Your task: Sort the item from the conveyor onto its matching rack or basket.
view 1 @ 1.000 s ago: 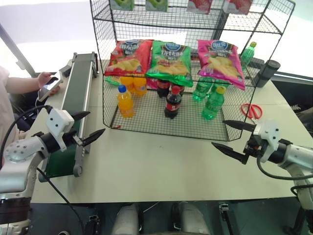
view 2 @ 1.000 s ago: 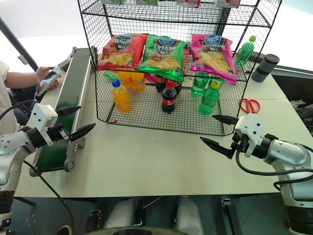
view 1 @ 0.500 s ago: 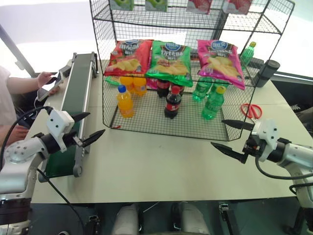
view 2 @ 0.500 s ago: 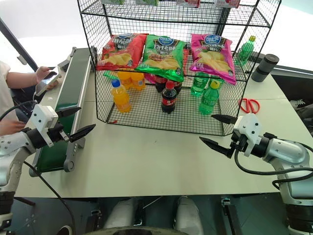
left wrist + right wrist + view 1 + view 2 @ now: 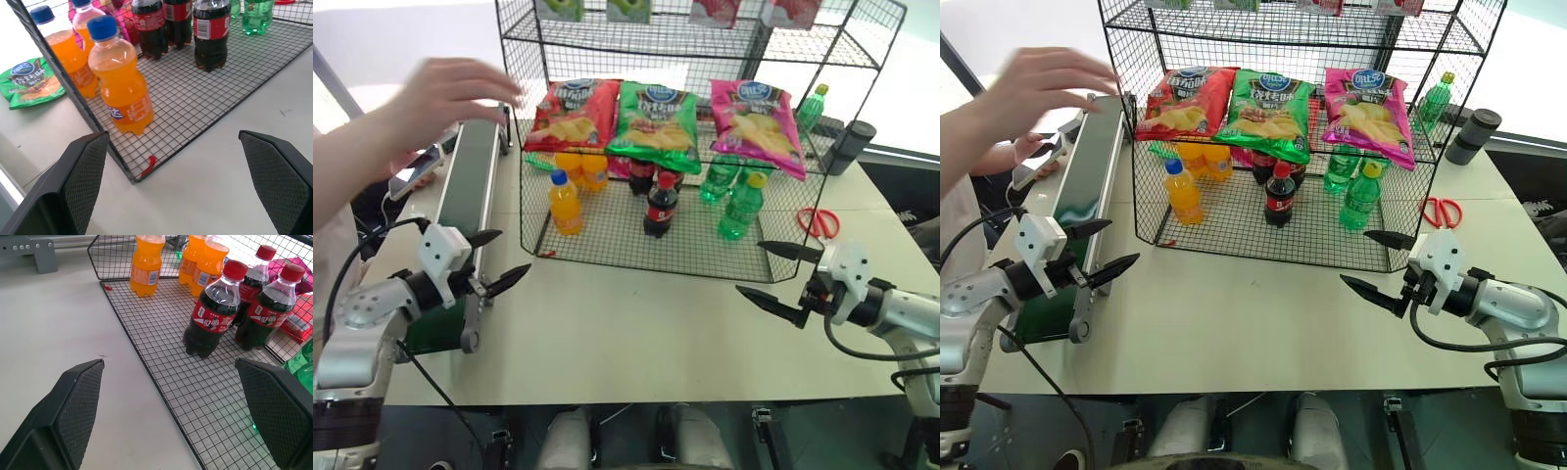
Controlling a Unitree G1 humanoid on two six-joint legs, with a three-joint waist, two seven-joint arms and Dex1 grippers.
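Raised since earlier: person's hand, blurred, over conveyor | both grippers held wide, empty | white table

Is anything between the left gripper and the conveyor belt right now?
Nothing visible stands between the open left gripper and the near end of the conveyor, which lies just beside it. Farther along, a person's hand hangs over the belt's far end, near the rack corner, so a reach there looks risky.
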